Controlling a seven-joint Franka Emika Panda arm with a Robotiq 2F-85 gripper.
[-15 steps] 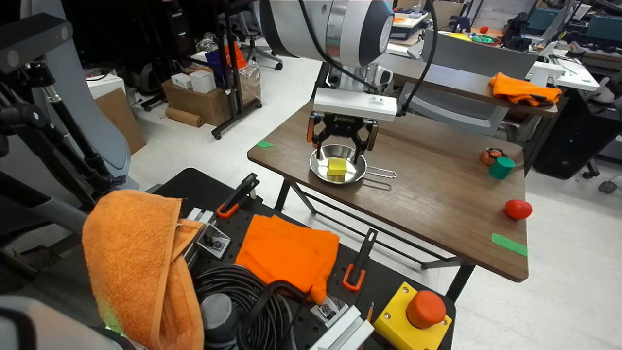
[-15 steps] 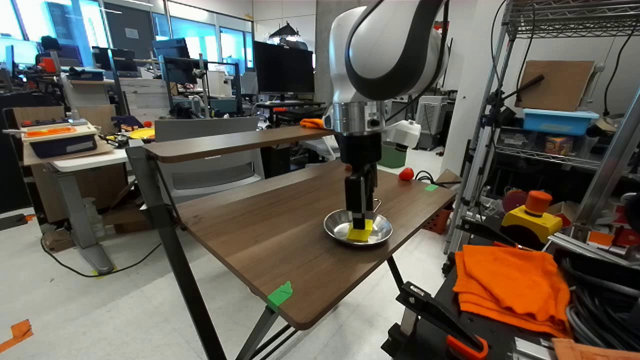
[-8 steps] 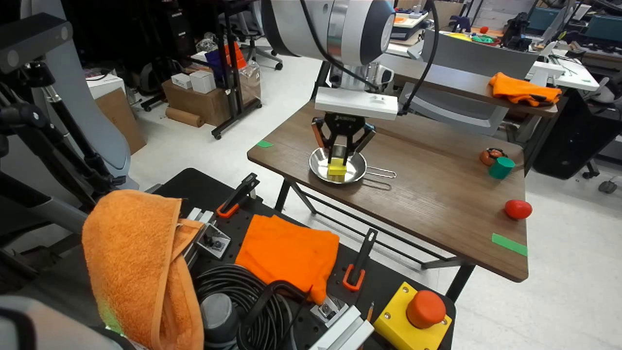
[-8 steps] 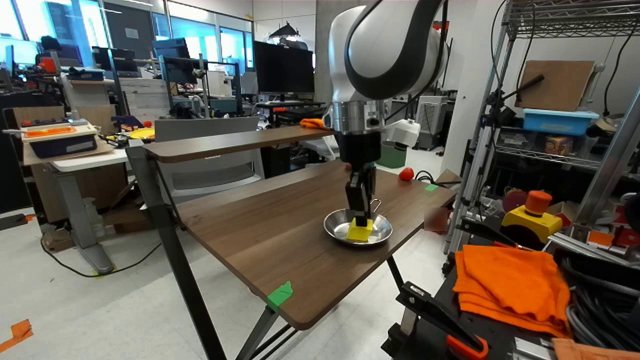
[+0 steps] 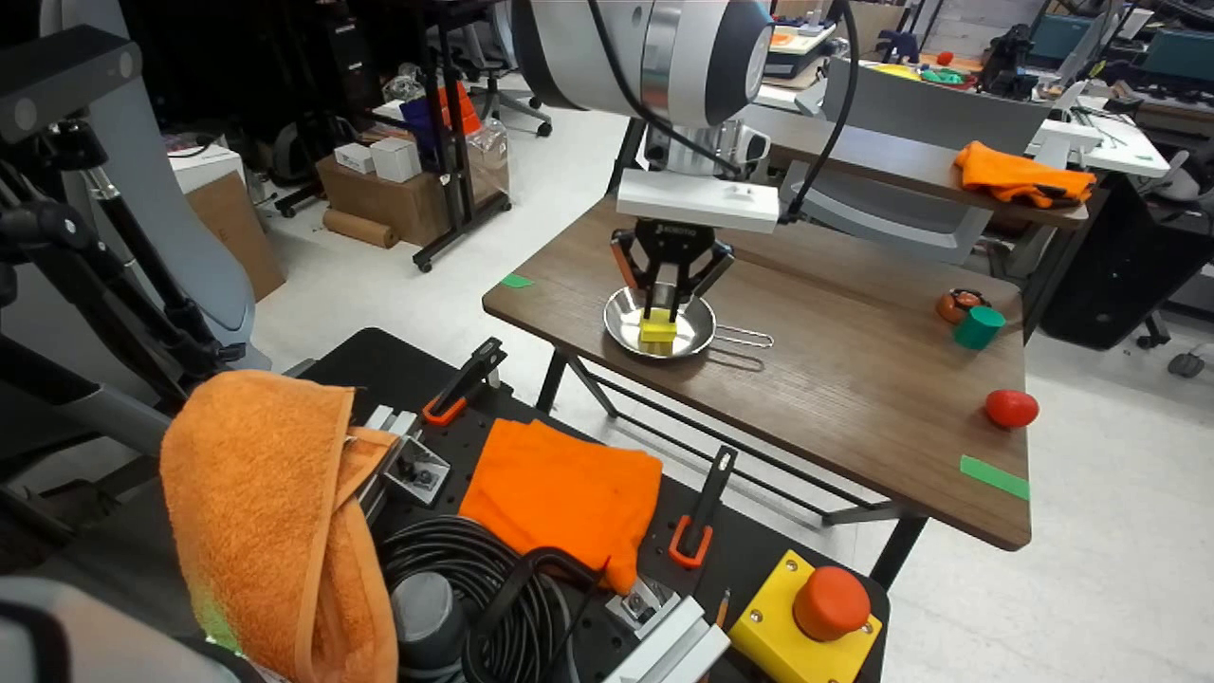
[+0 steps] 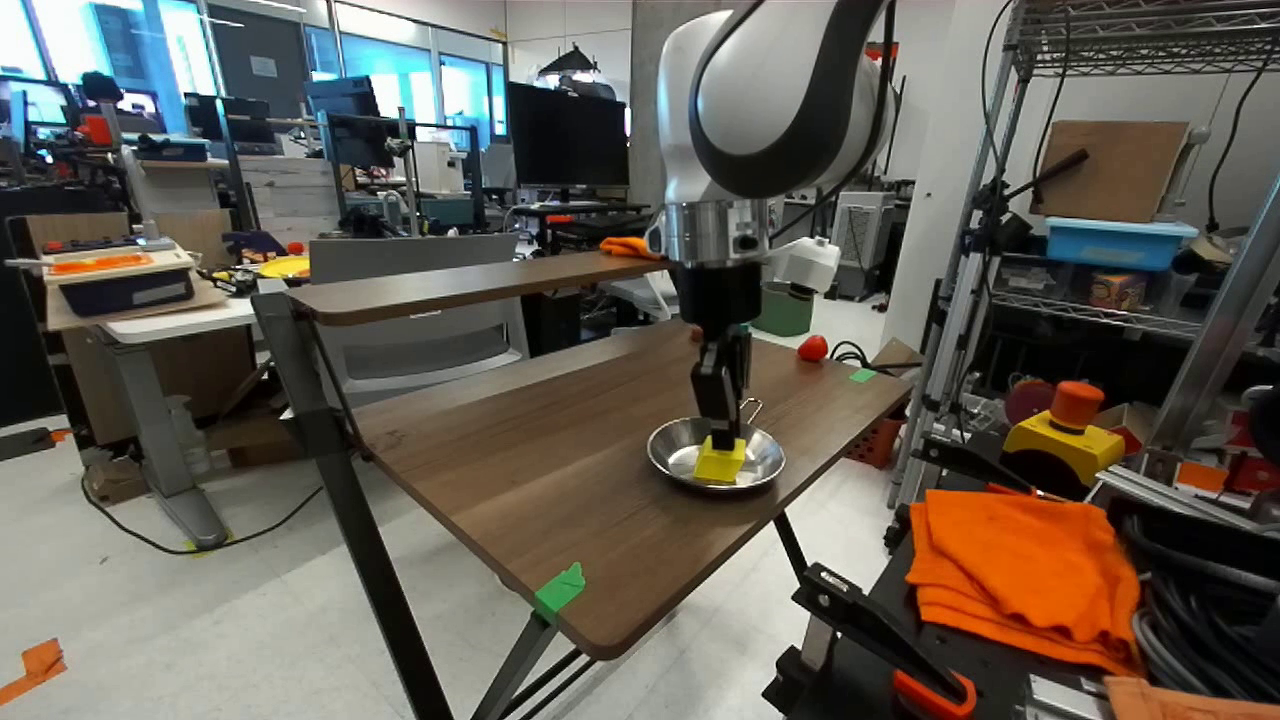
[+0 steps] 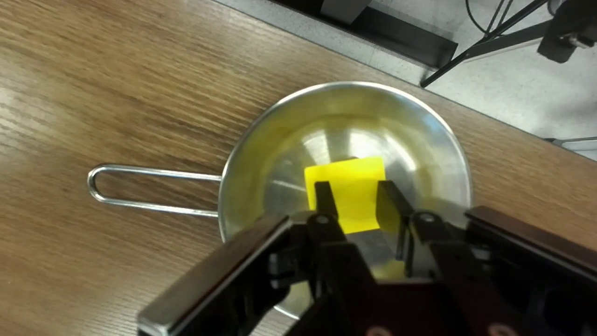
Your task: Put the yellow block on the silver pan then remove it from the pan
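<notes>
Brown wooden surface (image 5: 854, 360), silver pan (image 7: 249, 182) near its edge: yellow block (image 7: 353, 191) inside, fingers (image 7: 325, 200) drawn in over it

The yellow block sits within the rim of the silver pan, and the fingers are brought close together over the top of the block. The wrist view looks down on the block's flat top and shows the pan's wire handle (image 7: 154, 171) as a long narrow loop; both exterior views give the block's height and the fingers reaching down to it. A green cup (image 5: 980, 327) shows plainly only in an exterior view, just beside a dark orange object (image 5: 958, 305) too small to name. Only in an exterior view does a cardboard box (image 5: 408, 204) appear; only in an exterior view is there a wire rack (image 6: 1150, 62) holding a blue bin (image 6: 1120, 245).

The surface is grained, with a raised shelf (image 6: 470, 287) along one side and an orange cloth (image 5: 1020, 175) lying on that. Pale floor (image 6: 250, 620) spreads below, and a black board (image 5: 365, 360) stands near.

Counted: one block, one pan, two fingers, one red round object (image 5: 1011, 409) near the surface's short edge, two strips of green tape (image 5: 994, 477) in both exterior views, two clamps (image 5: 709, 491) and one yellow box (image 5: 773, 631) with a red button (image 5: 833, 602).
</notes>
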